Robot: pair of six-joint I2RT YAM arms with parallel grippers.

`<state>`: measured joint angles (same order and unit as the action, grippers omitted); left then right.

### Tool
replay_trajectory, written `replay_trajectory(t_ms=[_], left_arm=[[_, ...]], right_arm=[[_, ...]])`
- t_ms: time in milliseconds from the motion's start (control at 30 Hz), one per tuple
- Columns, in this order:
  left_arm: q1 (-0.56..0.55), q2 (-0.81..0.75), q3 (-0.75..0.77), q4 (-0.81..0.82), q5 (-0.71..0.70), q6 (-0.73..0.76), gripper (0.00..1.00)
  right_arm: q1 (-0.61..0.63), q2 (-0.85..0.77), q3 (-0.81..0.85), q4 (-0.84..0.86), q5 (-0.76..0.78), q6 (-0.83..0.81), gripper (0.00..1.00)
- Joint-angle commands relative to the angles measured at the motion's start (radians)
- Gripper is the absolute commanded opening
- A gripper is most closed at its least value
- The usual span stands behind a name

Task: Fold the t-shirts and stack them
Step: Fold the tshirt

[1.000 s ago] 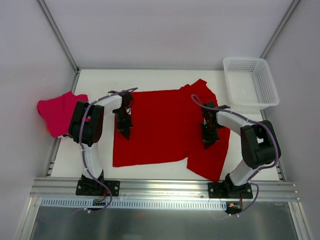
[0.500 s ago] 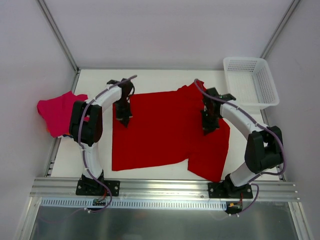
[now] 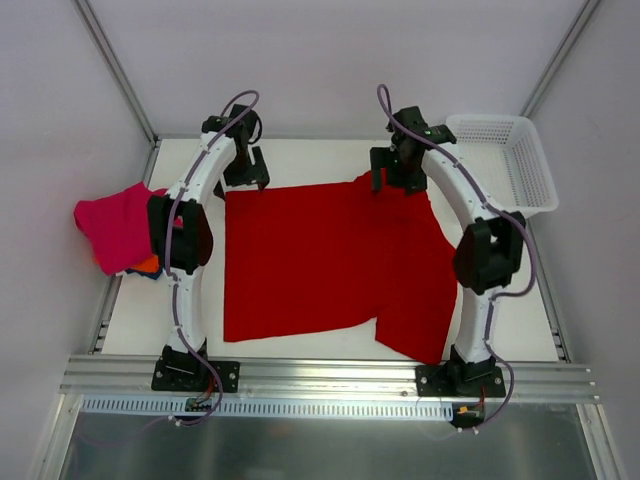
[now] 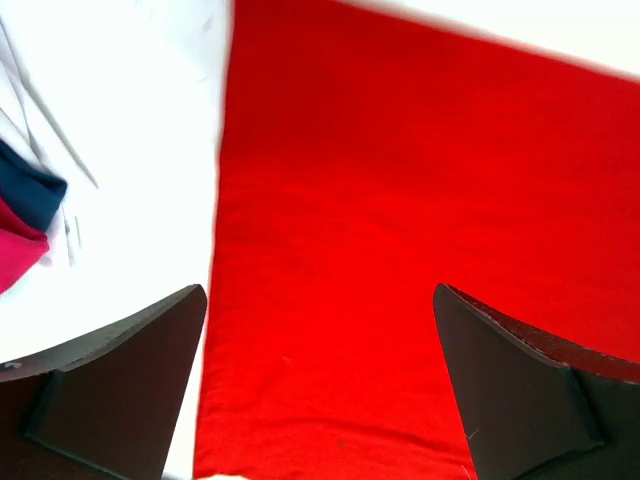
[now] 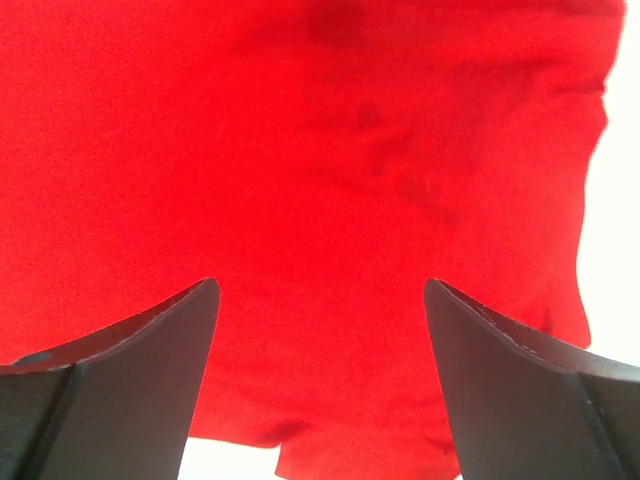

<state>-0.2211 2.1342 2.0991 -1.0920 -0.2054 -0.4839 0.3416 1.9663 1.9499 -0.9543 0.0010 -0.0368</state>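
While both jaws stand wide and empty, red t-shirt point(image 3: 320, 255) flat, long axis left-right, sleeves rightward.

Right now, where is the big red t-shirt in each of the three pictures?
Top external: the red t-shirt lies spread flat in the middle of the white table.
Left wrist: the red t-shirt fills the middle and right, its straight edge running down the left.
Right wrist: the red t-shirt fills nearly the whole picture.
Shared landmark: the white table beside the shirt's edge, in every view.
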Motion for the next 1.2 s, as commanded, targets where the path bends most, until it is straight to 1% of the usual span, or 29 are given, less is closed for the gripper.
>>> replay_trajectory(t_ms=[0, 133, 200, 233, 333, 467, 567, 600, 767, 1067, 1167], left_arm=[[0.025, 0.072, -0.007, -0.115, -0.035, -0.05, 0.99], [0.054, 0.113, 0.03, -0.079, 0.027, -0.061, 0.99], [0.072, 0.135, 0.051, -0.062, 0.056, -0.076, 0.99], [0.078, 0.144, 0.058, -0.052, 0.066, -0.074, 0.99], [0.086, 0.148, 0.081, -0.006, 0.069, -0.067, 0.99], [0.097, 0.151, 0.128, 0.05, 0.058, -0.067, 0.99], [0.111, 0.185, 0.157, 0.06, 0.067, -0.082, 0.99], [0.115, 0.206, 0.162, 0.06, 0.072, -0.09, 0.99], [0.144, 0.243, 0.151, 0.057, 0.09, -0.131, 0.99], [0.172, 0.288, 0.147, 0.06, 0.146, -0.186, 0.99], [0.177, 0.311, 0.174, 0.064, 0.156, -0.186, 0.99]], right_arm=[[-0.029, 0.161, 0.089, -0.075, 0.01, -0.029, 0.89], [-0.065, 0.274, 0.234, -0.074, 0.011, -0.006, 0.89], [-0.088, 0.322, 0.277, -0.073, 0.01, 0.009, 0.9], [-0.098, 0.33, 0.317, -0.072, 0.01, 0.012, 0.9], [-0.122, 0.348, 0.363, -0.063, 0.017, 0.009, 0.9], [-0.157, 0.33, 0.363, 0.002, 0.016, 0.002, 0.92], [-0.183, 0.354, 0.376, 0.029, 0.011, 0.012, 0.93], [-0.191, 0.367, 0.383, 0.029, -0.028, 0.026, 0.94], [-0.219, 0.433, 0.406, 0.045, -0.084, 0.071, 0.93], [-0.225, 0.491, 0.412, 0.147, -0.076, 0.074, 0.94], [-0.227, 0.5, 0.414, 0.179, -0.058, 0.066, 0.94]])
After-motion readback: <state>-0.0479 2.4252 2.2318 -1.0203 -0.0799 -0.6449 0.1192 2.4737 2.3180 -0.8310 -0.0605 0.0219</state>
